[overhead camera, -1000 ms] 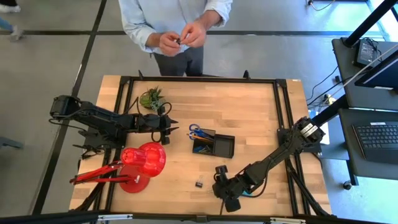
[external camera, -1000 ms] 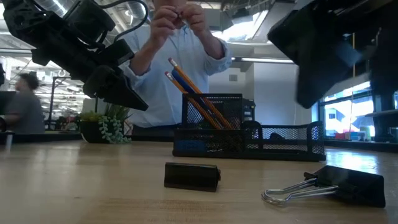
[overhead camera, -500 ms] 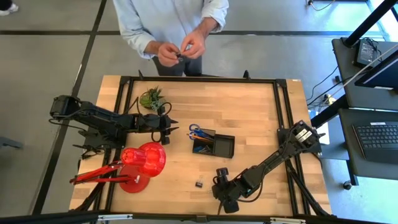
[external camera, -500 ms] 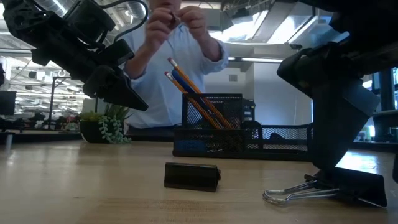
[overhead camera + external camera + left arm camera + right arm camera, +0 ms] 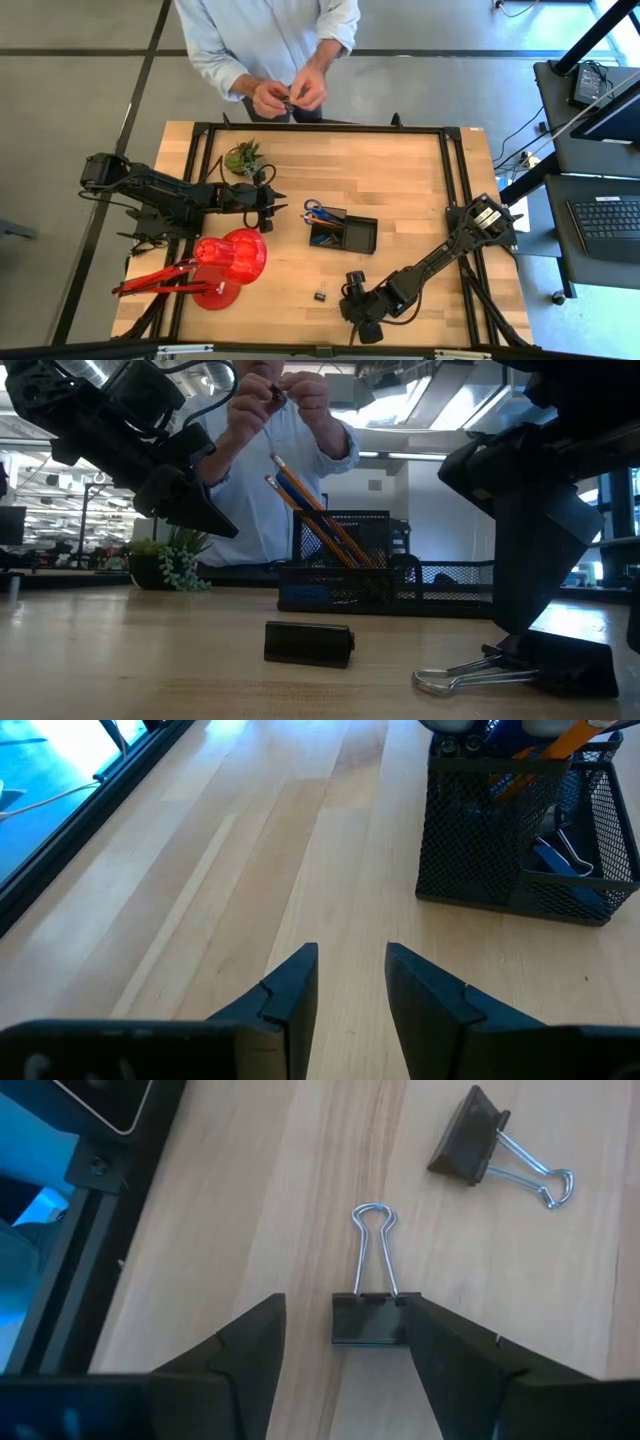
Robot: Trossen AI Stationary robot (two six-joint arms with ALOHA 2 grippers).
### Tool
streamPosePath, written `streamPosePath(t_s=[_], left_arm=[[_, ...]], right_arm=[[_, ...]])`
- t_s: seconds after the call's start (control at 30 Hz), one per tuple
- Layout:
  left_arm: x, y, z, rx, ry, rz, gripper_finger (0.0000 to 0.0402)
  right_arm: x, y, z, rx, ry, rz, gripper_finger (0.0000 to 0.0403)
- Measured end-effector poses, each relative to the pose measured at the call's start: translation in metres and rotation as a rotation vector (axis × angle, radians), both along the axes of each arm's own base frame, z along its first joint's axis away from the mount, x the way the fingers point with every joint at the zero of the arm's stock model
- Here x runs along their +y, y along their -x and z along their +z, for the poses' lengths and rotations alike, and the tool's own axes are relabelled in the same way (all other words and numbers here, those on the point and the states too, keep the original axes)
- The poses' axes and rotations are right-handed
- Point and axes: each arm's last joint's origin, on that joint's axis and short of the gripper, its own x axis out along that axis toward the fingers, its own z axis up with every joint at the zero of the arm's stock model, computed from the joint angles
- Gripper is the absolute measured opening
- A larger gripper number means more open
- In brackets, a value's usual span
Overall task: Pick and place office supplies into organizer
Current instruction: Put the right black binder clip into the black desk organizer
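Working from the biggest thing down, we see the wooden table (image 5: pixel 400 190) with a person (image 5: pixel 265 40) standing at its 12 o'clock edge, fiddling with a small item. Our red desk lamp (image 5: pixel 225 262) sits toward 8 o'clock. The black organizer (image 5: pixel 345 232) lies near centre, scissors and pencils standing in its taller mesh compartment. Our left gripper (image 5: pixel 280 207) hovers at 9 o'clock of the organizer, fingers parted and empty. Our right gripper (image 5: pixel 345 1335), down at 6 o'clock, straddles a binder clip (image 5: pixel 368 1315) with fingers spread, not yet clamped. Another binder clip (image 5: pixel 480 1148) lies nearby.
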Motion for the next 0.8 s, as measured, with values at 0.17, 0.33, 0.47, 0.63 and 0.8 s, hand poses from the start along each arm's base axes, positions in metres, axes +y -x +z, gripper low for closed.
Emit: streamPosePath(t_s=[0.17, 0.33, 0.47, 0.63, 0.8], left_arm=[[0.0, 0.0, 0.0, 0.0, 0.0, 0.0, 0.0113], [-0.0001, 0.0, 0.0, 0.0, 0.0, 0.0, 0.0113], [0.0, 0.0, 0.0, 0.0, 0.0, 0.0, 0.0113], [-0.0001, 0.0, 0.0, 0.0, 0.0, 0.0, 0.0113], [0.0, 0.0, 0.0, 0.0, 0.0, 0.0, 0.0113]], right_arm=[[0.0, 0.0001, -0.0001, 0.0, 0.0, 0.001, 0.0208], [-0.0004, -0.0002, -0.0001, 0.0, 0.001, 0.001, 0.0208], [-0.0006, -0.0004, -0.0001, 0.001, 0.001, 0.001, 0.0208], [-0.0006, -0.0004, -0.0001, 0.001, 0.0, -0.001, 0.0209], [-0.001, -0.0007, 0.0001, 0.0, -0.001, -0.003, 0.0236]])
